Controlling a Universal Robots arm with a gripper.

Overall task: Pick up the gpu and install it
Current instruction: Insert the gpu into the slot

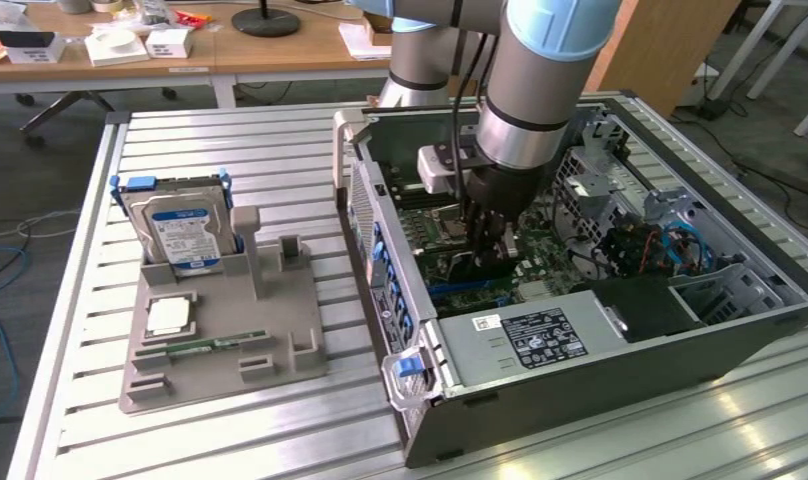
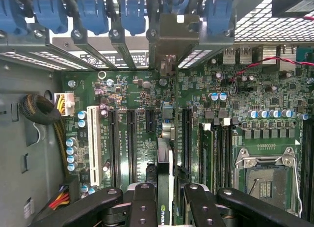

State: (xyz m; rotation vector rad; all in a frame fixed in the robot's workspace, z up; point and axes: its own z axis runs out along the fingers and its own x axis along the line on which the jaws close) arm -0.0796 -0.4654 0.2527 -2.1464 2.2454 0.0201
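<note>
Edge-on between my fingers stands the gpu (image 2: 165, 160), a thin dark card with a green logo on its edge, and my gripper (image 2: 167, 190) is shut on it. Its silver bracket (image 2: 171, 38) reaches the row of rear slot openings. The card stands upright over the black expansion slots of the green motherboard (image 2: 142, 94); whether it sits in a slot I cannot tell. In the exterior view, my gripper (image 1: 488, 240) reaches straight down into the open computer case (image 1: 724, 330), with the card largely hidden behind the fingers.
A grey fixture (image 1: 217, 345) to the exterior view's left of the case holds a silver hard drive (image 1: 177, 235) and a green memory stick (image 1: 207, 345). Inside the case are the power supply (image 1: 538, 335), blue slot clips (image 2: 93, 13), a white slot (image 2: 94, 143) and the CPU socket (image 2: 265, 180).
</note>
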